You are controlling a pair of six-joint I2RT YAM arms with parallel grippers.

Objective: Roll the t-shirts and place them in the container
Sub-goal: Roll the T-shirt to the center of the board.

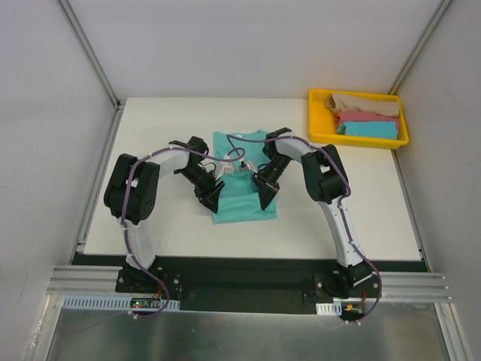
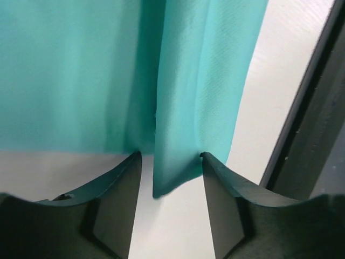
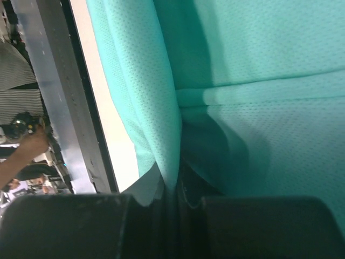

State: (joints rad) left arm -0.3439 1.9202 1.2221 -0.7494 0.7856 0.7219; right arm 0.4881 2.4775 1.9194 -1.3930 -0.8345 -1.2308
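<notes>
Four t-shirts, one tray, two arms. The teal t-shirt (image 1: 242,207) lies flat mid-desk (image 1: 165,226). Both arms bend inward over it. The left hand (image 1: 210,197) is at the teal shirt's near left edge, its fingers (image 2: 121,189) apart with a raised fold of the cloth between them. The right hand (image 1: 268,198) is at its near right edge, pinched tight on another fold. Far right of the teal shirt, the yellow tray (image 1: 315,116) holds a tan t-shirt (image 1: 364,104), a pink t-shirt (image 1: 364,117) and a sky-blue t-shirt (image 1: 368,129), side by side.
</notes>
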